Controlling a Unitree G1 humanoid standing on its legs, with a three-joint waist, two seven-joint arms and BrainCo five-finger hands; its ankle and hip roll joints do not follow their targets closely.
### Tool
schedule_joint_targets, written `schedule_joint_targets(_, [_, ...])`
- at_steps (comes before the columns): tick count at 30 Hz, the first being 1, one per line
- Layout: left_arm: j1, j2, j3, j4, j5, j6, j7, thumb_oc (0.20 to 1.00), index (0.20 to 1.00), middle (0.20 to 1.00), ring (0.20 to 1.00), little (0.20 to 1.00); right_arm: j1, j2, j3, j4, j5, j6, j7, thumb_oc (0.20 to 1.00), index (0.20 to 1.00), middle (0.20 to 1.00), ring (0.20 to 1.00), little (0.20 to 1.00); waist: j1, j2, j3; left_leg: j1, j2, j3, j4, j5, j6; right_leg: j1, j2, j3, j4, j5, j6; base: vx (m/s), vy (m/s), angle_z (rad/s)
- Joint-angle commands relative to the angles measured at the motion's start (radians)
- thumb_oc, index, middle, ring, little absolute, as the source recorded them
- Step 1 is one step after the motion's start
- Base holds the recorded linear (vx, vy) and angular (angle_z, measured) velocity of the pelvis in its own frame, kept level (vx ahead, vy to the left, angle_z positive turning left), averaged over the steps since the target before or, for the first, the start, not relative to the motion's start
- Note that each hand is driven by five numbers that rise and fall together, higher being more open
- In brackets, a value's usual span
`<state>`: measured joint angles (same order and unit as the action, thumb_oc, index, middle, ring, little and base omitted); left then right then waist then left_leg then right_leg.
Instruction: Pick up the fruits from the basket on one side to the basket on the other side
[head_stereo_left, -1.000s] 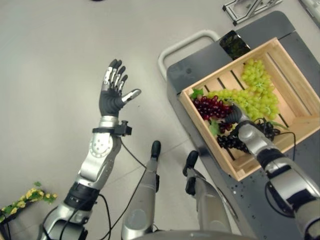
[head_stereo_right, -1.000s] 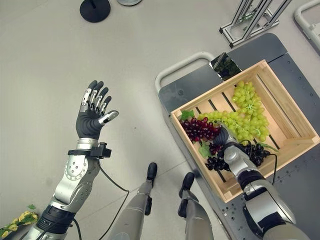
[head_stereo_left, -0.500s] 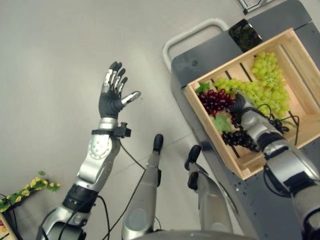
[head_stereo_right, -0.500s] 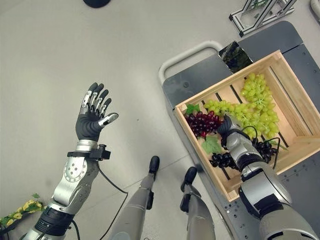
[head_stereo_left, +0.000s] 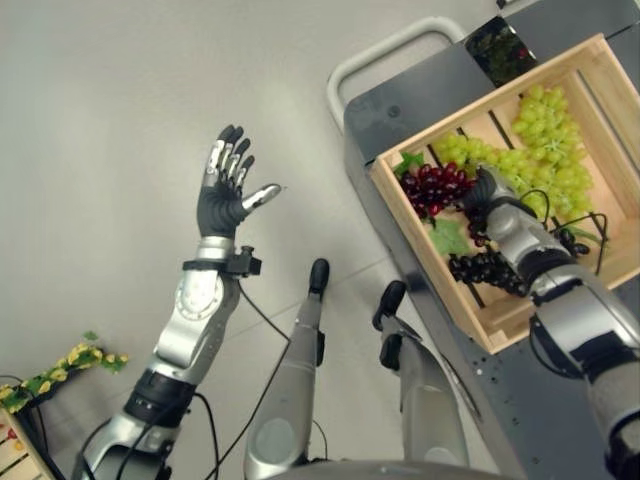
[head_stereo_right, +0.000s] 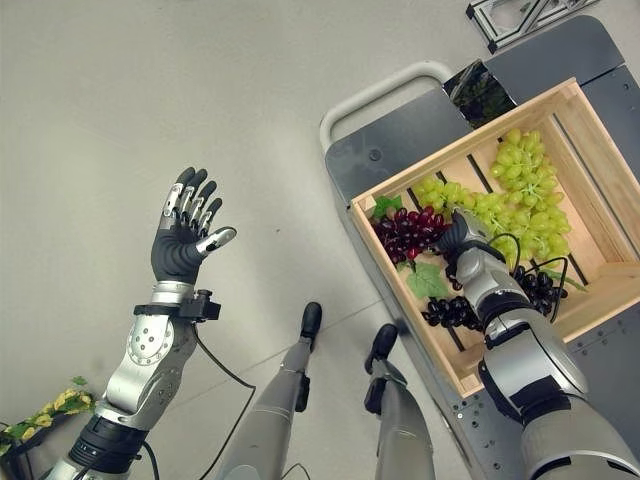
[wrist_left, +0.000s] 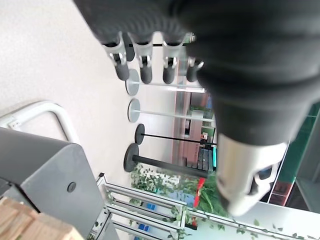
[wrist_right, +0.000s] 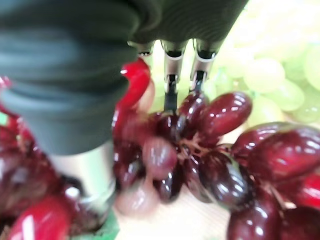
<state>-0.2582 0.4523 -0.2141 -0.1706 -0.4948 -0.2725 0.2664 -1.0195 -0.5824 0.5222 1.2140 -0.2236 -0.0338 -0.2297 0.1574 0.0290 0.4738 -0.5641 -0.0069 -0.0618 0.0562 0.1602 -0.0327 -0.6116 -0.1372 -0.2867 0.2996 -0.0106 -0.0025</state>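
Overhead, the left hand (head_stereo_left: 229, 190) is raised over bare floor, fingers spread. Inside the wooden basket (head_stereo_right: 395, 190), the right hand (head_stereo_right: 462, 236) presses into red grapes (head_stereo_right: 407, 229). Its wrist view shows red grapes at its fingertips (wrist_right: 170, 97); grip unclear.

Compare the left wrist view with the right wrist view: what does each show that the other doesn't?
Left wrist view alone: the left hand with straight fingers over bare floor, round-based stands, a grey cart's white handle and a wooden crate corner. Right wrist view alone: the right hand reaching into red grapes, green grapes behind. Shared: a dark ribbed cover.
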Motion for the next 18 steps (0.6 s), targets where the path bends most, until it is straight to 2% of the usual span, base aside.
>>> schedule_joint_targets(1, [-0.038, -0.015, 0.006, -0.138, -0.005, -0.056, -0.004, 1.0, 1.0, 1.0, 1.0, 1.0, 0.029, -0.063, 0.072, 0.119, -0.019, 0.072, 0.039, 0.2, 0.2, 0.2, 0.2, 0.2, 0.028, 0.073, 0.046, 0.006, -0.006, 0.024, 0.018, -0.045, -0.005, 0.023, -0.078, 0.004, -0.099, 0.125, 0.135, 0.0, 0.015, 0.03])
schedule_joint_targets(18, [-0.04, -0.015, 0.008, -0.144, -0.005, -0.055, 0.008, 1.0, 1.0, 1.0, 1.0, 1.0, 0.019, -0.057, 0.071, 0.134, 0.014, 0.07, 0.045, 0.2, 0.2, 0.2, 0.2, 0.2, 0.018, 0.068, 0.046, 0.002, -0.006, 0.016, 0.014, -0.045, -0.005, 0.02, -0.081, -0.003, -0.099, 0.127, 0.136, 0.0, 0.001, 0.0])
